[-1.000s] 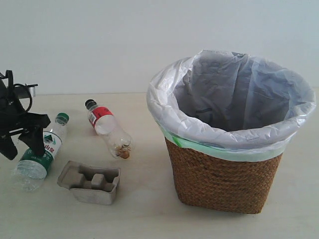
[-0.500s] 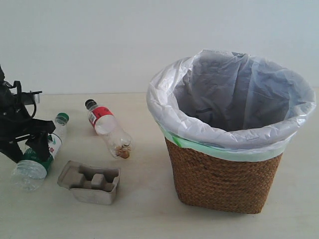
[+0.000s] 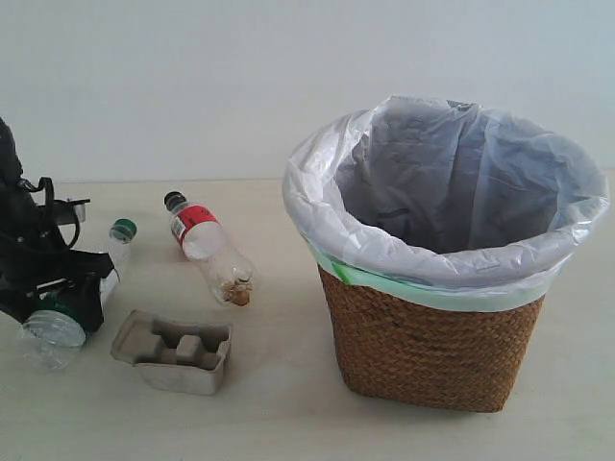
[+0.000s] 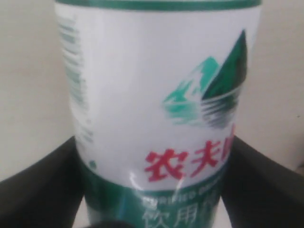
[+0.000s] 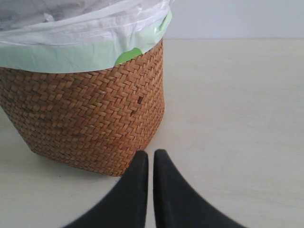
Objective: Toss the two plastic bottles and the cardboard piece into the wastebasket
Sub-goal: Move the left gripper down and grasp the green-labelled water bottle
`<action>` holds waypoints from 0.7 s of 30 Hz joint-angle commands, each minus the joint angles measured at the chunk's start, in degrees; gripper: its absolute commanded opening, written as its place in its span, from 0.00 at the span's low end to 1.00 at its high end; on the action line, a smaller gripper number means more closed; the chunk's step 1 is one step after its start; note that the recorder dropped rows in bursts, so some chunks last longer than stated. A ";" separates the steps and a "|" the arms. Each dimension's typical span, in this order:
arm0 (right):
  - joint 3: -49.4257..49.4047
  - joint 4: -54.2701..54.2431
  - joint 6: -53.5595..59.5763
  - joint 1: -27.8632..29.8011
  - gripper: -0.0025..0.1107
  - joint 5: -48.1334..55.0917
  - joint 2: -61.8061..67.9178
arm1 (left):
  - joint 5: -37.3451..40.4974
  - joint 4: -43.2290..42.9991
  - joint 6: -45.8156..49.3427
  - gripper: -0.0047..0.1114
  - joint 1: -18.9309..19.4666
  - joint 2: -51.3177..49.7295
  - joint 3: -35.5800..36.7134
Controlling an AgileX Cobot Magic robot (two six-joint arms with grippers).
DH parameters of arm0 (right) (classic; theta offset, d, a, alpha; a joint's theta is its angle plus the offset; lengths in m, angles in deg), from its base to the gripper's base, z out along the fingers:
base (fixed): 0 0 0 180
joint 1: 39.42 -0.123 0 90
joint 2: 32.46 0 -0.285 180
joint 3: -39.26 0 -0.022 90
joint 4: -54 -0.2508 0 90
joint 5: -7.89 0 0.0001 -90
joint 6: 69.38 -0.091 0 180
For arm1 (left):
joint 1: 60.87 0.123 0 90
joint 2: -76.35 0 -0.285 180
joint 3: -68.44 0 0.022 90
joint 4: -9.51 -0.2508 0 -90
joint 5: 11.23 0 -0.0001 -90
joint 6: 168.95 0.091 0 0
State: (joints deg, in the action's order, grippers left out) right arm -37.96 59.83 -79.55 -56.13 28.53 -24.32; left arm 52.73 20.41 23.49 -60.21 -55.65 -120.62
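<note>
A plastic bottle (image 4: 156, 95) with a white-and-green label, bearing a green mountain logo and red Chinese characters, fills the space between the two black fingers (image 4: 38, 190) of the left gripper (image 4: 154, 156). Each finger's inner edge meets the label's side; whether they press it is unclear. Pale beige tabletop (image 4: 28, 71) shows beyond both fingers.
</note>
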 commanded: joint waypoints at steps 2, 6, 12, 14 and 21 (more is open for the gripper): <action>0.00 0.34 0.07 0.17 0.02 -0.15 -0.35 | -0.10 -0.01 -0.20 0.60 -0.02 -2.05 -0.27; 0.00 0.34 0.07 0.17 0.02 -0.15 -0.35 | -1.09 -0.01 -0.20 0.58 -0.02 -3.09 -0.27; 0.00 0.34 0.07 0.17 0.02 -0.15 -0.35 | -2.76 0.17 0.84 0.20 -0.02 -3.10 -0.75; 0.00 0.34 0.07 0.17 0.02 -0.15 -0.35 | -3.18 0.17 1.80 0.08 -0.02 -2.72 -0.75; 0.00 0.34 0.07 0.17 0.02 -0.15 -0.35 | -11.22 2.40 5.34 0.07 -0.02 2.03 0.21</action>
State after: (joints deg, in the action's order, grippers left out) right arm -37.96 59.83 -79.55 -56.13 28.53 -24.32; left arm 46.06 21.04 25.89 -60.21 -56.41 -121.13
